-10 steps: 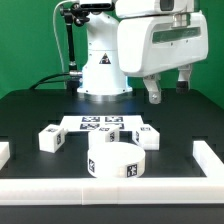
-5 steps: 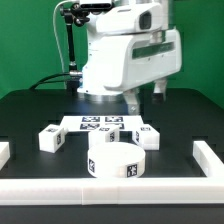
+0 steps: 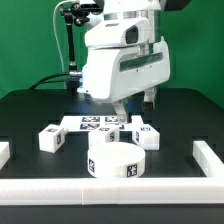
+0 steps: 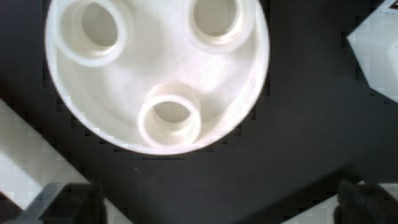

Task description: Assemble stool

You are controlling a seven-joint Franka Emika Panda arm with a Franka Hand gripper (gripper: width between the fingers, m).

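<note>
Seat (image 3: 118, 160) sits near the front rail (image 3: 110, 196) on a black table (image 3: 30, 110), arm poised behind it.
Above the table the gripper (image 3: 134, 104) hangs with its jaws wide apart and nothing between them. One leg (image 3: 50, 139) lies at the exterior view's left and a second leg (image 3: 147, 136) at its right, both clear of the seat. Rails fence the front and both sides, and bare table lies open within. Only the wrist view shows the seat's three round sockets (image 4: 173, 117); only the exterior view shows its tags (image 3: 131, 170).
</note>
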